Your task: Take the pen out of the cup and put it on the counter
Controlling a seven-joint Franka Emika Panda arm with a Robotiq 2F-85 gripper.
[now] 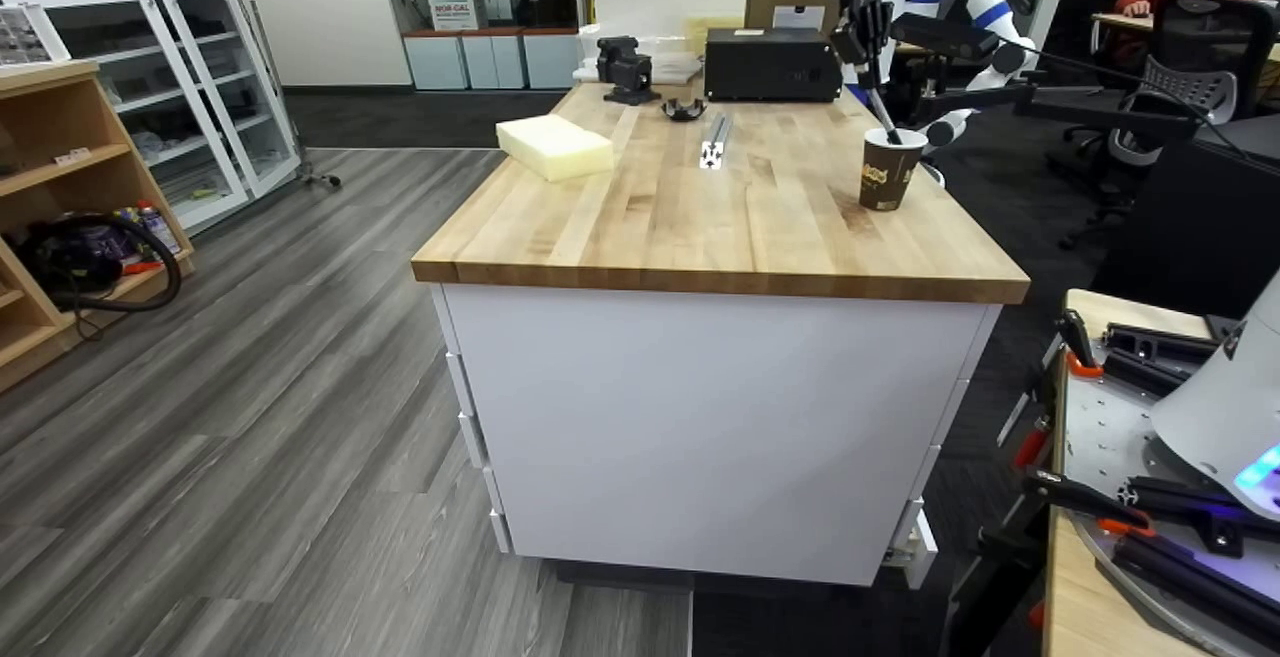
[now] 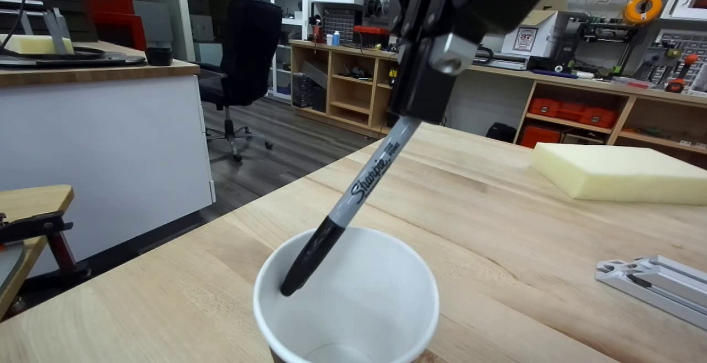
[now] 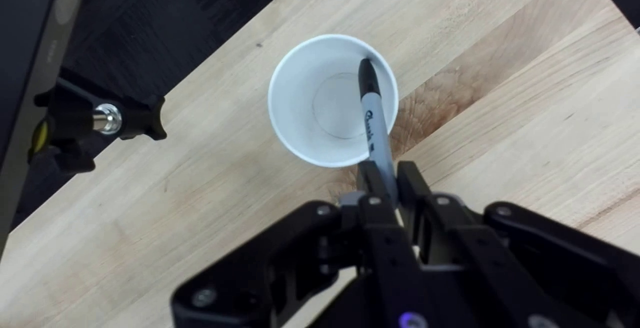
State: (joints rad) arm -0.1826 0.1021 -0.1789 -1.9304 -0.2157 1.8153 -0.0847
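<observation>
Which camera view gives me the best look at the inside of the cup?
The wrist view: it looks down into the cup, the pen hiding only part of the floor. In an exterior view the picture's lower edge crops the floor; in an exterior view mainly the brown outer wall shows.

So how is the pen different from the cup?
The pen is thin, while the cup is wide and hollow. The pen is grey with a black end; the cup is brown outside and white inside. The pen slants, held in the robot's hand, but the cup stands upright on the counter. Both have printed markings on their outsides.
</observation>
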